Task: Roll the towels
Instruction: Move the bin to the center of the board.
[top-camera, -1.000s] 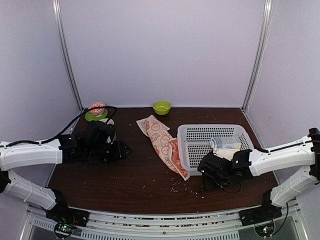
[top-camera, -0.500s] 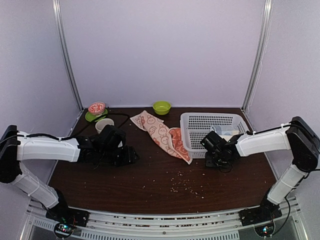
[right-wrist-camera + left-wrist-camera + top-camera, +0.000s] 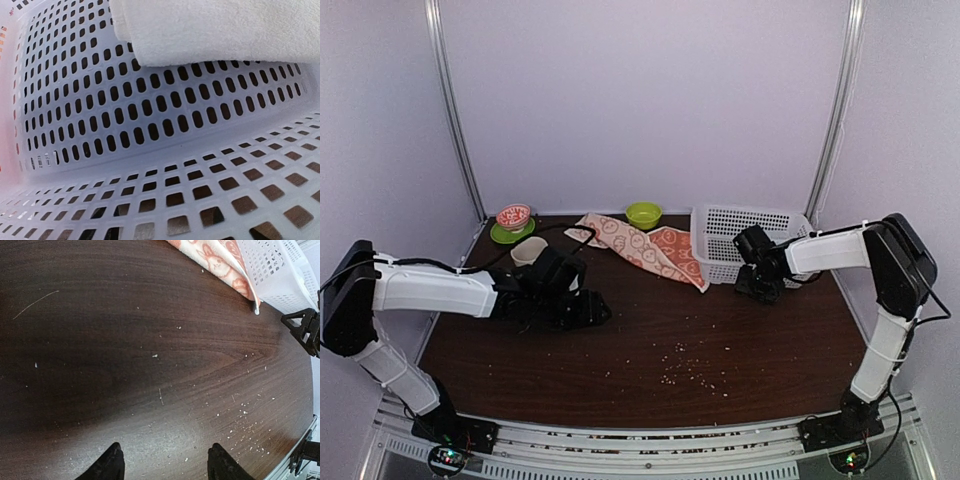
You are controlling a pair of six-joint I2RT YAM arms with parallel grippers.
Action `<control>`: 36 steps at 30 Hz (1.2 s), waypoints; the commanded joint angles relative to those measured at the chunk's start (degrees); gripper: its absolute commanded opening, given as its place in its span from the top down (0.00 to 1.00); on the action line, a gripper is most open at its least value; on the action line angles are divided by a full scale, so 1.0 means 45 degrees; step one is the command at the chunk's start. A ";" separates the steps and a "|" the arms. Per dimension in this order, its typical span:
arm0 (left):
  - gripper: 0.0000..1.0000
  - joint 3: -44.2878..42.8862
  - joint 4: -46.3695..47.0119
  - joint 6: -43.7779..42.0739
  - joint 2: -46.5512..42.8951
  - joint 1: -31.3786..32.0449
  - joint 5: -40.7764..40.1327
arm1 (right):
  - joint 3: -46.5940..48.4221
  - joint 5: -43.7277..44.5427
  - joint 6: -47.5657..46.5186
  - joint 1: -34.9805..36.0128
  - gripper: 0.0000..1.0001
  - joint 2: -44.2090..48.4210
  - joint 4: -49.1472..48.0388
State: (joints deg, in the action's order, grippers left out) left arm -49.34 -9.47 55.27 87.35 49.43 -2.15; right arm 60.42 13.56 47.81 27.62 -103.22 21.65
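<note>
Lavender panels box in a dark wooden table [image 3: 770,340] speckled with pale crumbs [image 3: 685,368]. Two towels on show: one rabbit-print towel [image 3: 645,247], peach and cream, lies spread out toward the back, its right end touching the single white perforated basket [image 3: 740,225], and one cream-white towel [image 3: 215,30] rests on that basket's floor. The left gripper [image 3: 165,467] hovers low over bare wood, fingers parted, nothing between them. The right gripper [image 3: 760,283] sits at the basket's front, and its jaws are apart. Back left stand one cream cup [image 3: 527,250] and one red-patterned bowl [image 3: 513,215] on one green plate [image 3: 500,235], with one green bowl [image 3: 643,214] at back centre.
</note>
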 commanded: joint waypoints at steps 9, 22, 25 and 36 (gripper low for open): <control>0.42 -0.0735 0.0110 -0.0823 0.0199 -0.0100 -0.0473 | -0.0213 -0.1191 -0.1636 0.0787 0.35 0.1627 0.0346; 0.35 -0.5606 -0.0390 -0.0358 0.3979 -0.0178 0.0158 | -0.0560 -0.0435 -0.1706 0.1701 0.33 0.1516 -0.0269; 0.35 -0.5838 -0.0088 0.0042 0.4434 -0.0195 0.0278 | -0.0490 -0.0376 -0.1571 0.1528 0.33 0.1071 -0.0435; 0.29 -0.8205 0.0618 0.2052 0.7126 -0.0651 0.0776 | -0.1222 -0.0180 -0.1680 -0.0015 0.28 0.1041 -0.1135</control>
State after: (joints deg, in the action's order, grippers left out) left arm -80.99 -10.28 59.64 115.59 47.79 0.08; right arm 55.68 10.50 40.56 29.87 -98.59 18.98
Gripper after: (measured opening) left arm 0.677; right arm 0.717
